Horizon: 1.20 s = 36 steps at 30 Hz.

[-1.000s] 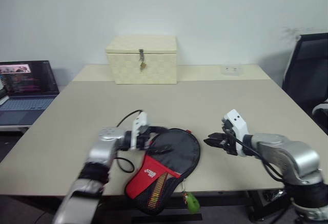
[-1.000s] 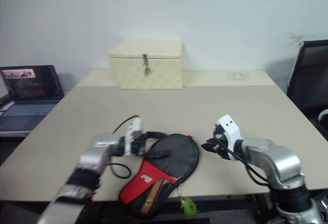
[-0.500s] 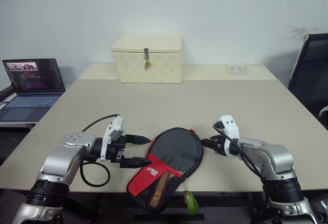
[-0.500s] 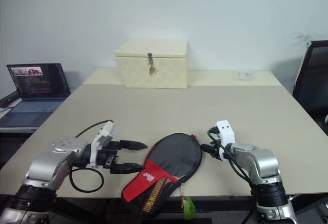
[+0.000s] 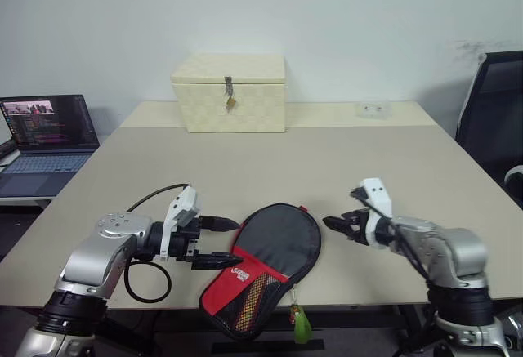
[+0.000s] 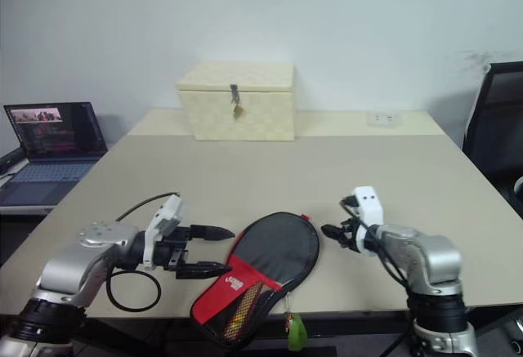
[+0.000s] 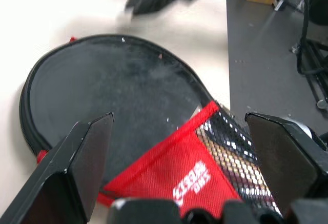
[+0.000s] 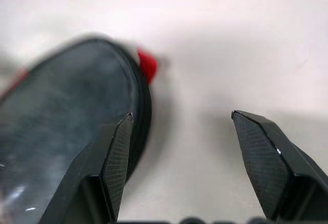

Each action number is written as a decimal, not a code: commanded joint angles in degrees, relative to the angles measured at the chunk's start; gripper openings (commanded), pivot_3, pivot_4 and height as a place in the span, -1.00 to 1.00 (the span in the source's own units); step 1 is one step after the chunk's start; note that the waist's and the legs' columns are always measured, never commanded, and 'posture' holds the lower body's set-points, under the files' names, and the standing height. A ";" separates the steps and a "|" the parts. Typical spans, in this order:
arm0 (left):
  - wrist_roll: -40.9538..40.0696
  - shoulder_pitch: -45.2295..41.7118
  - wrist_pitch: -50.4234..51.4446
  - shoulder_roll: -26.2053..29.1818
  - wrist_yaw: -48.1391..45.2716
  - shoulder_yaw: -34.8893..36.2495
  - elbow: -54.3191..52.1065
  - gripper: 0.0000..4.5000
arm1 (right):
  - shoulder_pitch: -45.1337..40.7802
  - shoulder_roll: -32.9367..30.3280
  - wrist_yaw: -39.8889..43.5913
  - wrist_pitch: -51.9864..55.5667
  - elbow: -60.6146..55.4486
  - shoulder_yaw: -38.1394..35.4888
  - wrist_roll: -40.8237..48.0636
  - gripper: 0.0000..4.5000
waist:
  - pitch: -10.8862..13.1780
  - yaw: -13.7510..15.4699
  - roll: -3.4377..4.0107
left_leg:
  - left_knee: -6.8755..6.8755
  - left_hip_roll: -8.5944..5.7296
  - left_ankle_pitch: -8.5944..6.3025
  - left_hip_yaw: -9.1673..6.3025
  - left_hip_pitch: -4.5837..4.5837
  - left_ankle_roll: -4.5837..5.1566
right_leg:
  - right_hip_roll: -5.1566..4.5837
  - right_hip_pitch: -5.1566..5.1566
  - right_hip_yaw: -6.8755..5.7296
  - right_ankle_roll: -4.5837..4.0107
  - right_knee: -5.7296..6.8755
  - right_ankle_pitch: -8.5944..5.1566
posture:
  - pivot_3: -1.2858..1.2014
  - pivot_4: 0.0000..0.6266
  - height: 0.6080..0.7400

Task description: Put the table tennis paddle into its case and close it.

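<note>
The case [image 5: 276, 245] lies flat near the table's front edge, round black end toward the table's middle, red panel [image 7: 169, 170] and mesh end hanging over the edge. The table tennis paddle is hidden. My left gripper [image 5: 235, 242] is open just left of the case, its fingertips at the rim, nothing between them. My right gripper [image 5: 331, 225] hovers a short way right of the round end, apart from it. Through the right wrist camera, its fingers [image 8: 115, 162] stand open beside the case's rim [image 8: 138, 106] and a small red tab [image 8: 147, 65].
A cream checkered box [image 5: 229, 94] with a metal latch stands at the table's back. An open laptop [image 5: 45, 136] sits on a side surface at the left, a black chair [image 5: 490, 120] at the right. A green tag [image 5: 296, 322] dangles from the case below the table edge.
My left gripper has drawn back off the case's left side. My right gripper closed in on the case's right rim, then backed away with wider jaws. The camera shifted.
</note>
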 commanded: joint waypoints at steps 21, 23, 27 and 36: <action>-1.31 -0.39 -2.22 1.09 -2.01 0.19 -2.80 1.00 | 1.40 7.83 -4.90 -11.70 8.55 12.64 -4.45 -0.05 | 0.00 -0.36 0.00 | 0.01 0.04 0.00 0.08 0.10 0.00 | 0.06 0.00 0.02 0.03 0.09 -0.08 | 0.03 -0.52 1.00; -1.26 -0.37 -2.29 1.00 -1.84 0.15 -2.82 1.00 | 0.13 7.55 -4.40 -12.70 10.08 12.95 -4.89 -0.34 | 0.00 -0.33 0.00 | 0.01 0.03 0.00 0.07 0.10 0.00 | 0.07 0.00 0.02 0.02 0.09 -0.08 | 0.03 -0.52 1.00; -1.09 -0.02 -2.63 0.65 -1.21 0.12 -2.89 1.00 | -6.95 6.02 -1.95 -17.60 17.52 14.88 -7.01 -0.89 | 0.01 -0.58 0.01 | 0.00 0.03 0.00 0.14 0.11 0.00 | 0.07 -0.01 0.02 0.01 0.09 -0.06 | 0.03 -0.52 1.00; -1.20 0.88 -3.03 0.17 0.64 0.08 -3.73 1.00 | -18.82 3.98 7.25 -31.11 36.39 21.80 -13.35 -0.99 | 0.02 -0.30 0.02 | -0.02 -0.02 0.00 0.15 0.08 0.01 | 0.09 -0.03 0.00 -0.05 0.10 -0.03 | 0.03 -0.52 1.00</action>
